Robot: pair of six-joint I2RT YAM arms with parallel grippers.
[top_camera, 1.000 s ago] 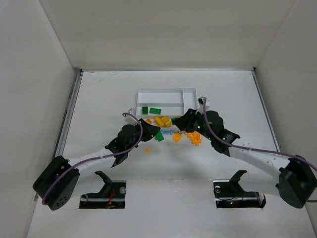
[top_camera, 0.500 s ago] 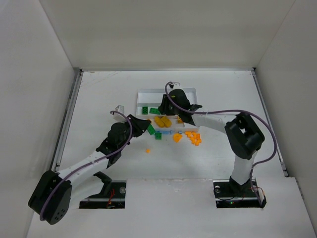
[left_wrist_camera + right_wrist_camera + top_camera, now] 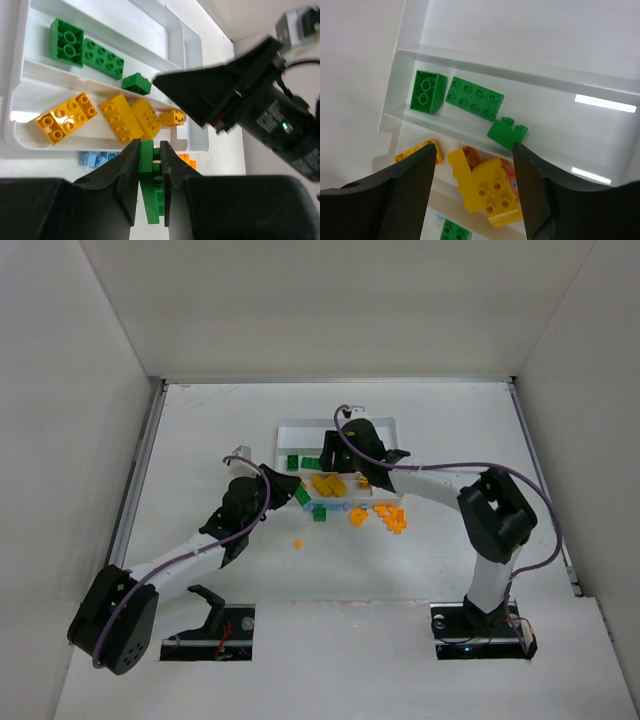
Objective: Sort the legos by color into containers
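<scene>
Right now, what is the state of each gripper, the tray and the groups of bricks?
left gripper: shut on green brick
right gripper: open, empty, above tray
small green brick: free, at a tray divider
two green bricks: flat in middle section
yellow bricks: in the adjoining section
orange bricks: loose on table
light blue bricks: loose beside tray

The white tray [image 3: 310, 430] lies flat, its long sections running from 9 to 3 o'clock. The middle section holds three green legos [image 3: 474, 98], and the section toward 6 o'clock holds yellow legos [image 3: 487, 190]. Off the tray at 5 o'clock, orange legos [image 3: 392, 518] lie scattered on the surface. Light blue ones [image 3: 335, 507] lie just beside the tray's near edge. Another green lego [image 3: 146, 160] is pinched in the left hand [image 3: 148, 150].
</scene>
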